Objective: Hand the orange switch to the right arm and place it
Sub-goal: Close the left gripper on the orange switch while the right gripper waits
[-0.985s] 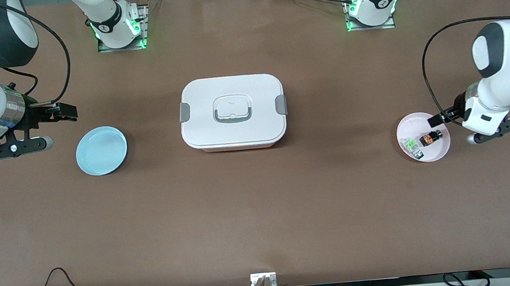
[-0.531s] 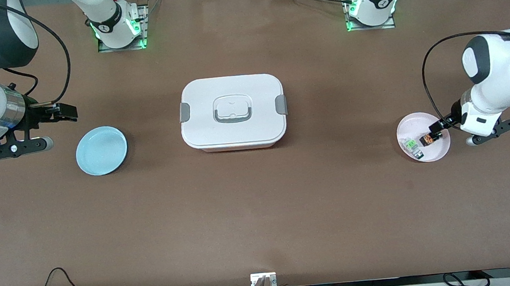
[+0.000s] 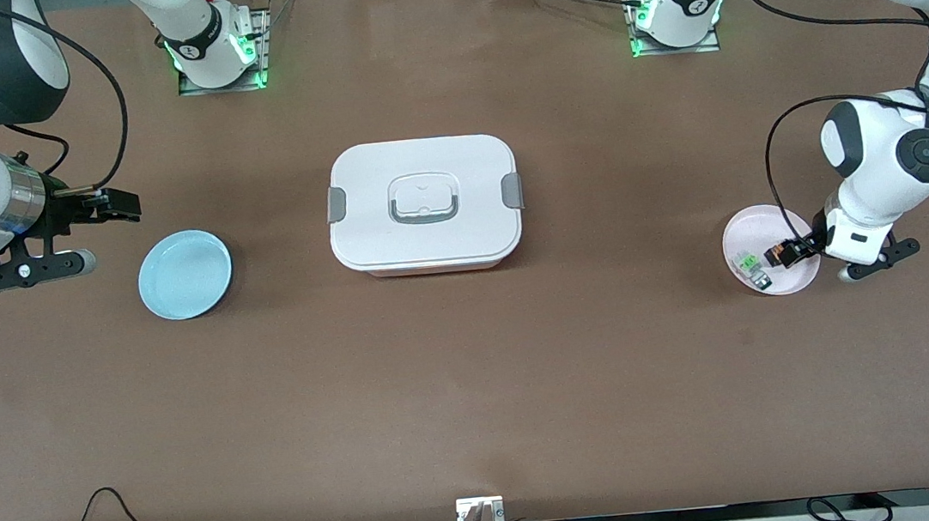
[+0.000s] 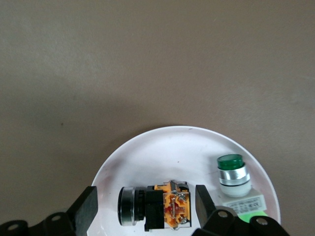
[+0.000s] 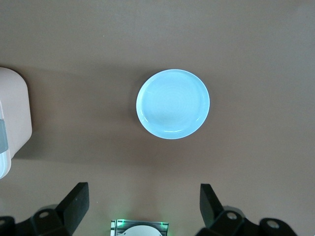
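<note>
A light blue plate (image 5: pixel 173 103) lies on the brown table (image 5: pixel 246 39), jaws spread wide.

White arms (image 3: pixel 885 156) with black joint bands, black cables, black claws; green lights glow at both bases (image 3: pixel 214 49).

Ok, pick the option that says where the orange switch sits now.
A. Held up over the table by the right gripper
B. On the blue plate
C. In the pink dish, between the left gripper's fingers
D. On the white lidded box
C: the orange switch lies in the pink dish beside the green part, with the left gripper straddling it.
</note>
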Tool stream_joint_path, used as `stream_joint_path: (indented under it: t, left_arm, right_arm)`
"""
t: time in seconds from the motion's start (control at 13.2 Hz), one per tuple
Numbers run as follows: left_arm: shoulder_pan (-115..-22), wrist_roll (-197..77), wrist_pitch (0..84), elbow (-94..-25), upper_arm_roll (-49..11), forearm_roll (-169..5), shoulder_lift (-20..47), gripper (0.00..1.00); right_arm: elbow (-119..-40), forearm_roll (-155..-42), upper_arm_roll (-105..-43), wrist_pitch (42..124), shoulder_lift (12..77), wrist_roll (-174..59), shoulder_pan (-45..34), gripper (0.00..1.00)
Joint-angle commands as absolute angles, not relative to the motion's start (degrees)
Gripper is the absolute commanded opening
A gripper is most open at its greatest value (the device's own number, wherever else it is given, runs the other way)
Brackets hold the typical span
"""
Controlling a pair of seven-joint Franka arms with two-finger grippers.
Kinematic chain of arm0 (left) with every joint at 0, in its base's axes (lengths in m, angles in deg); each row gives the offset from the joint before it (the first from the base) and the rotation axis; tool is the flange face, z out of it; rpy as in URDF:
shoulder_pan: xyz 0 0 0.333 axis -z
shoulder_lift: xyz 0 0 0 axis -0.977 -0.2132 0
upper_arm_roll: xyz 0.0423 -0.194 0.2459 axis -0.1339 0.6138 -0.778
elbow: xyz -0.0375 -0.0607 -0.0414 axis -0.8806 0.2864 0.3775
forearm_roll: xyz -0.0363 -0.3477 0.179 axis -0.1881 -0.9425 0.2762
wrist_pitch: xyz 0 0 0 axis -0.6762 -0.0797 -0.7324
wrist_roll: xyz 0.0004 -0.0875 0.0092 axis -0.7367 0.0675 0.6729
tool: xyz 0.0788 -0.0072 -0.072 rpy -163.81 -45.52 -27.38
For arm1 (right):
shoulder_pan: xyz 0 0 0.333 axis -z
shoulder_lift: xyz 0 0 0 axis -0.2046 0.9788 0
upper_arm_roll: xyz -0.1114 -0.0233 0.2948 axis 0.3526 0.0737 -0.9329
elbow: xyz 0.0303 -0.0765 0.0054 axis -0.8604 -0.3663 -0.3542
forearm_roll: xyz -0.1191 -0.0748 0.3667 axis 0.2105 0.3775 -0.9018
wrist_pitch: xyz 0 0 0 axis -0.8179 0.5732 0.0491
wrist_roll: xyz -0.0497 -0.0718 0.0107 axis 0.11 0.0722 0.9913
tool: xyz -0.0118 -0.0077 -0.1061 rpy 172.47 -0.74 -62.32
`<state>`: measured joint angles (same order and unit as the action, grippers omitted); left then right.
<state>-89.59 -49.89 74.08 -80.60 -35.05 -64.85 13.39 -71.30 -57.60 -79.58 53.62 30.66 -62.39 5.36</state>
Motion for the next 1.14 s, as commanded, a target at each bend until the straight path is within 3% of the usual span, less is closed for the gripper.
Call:
stream_joint_path:
  t: [0.0, 1.06]
  left_arm:
    - [-90.08, -49.44, 75.41, -81.57, -34.74, -63.28, 13.08, 0.88]
    - [-90.08, -49.61, 76.99, -82.45, -34.47, -63.28, 12.64, 0.88]
  right_arm:
    - [-70.96, -57.94, -79.66, 53.65, 30.70, -63.01, 5.30, 1.00]
    - [-71.39, -75.77, -79.39, 53.03, 31.14, -62.13, 8.55, 1.00]
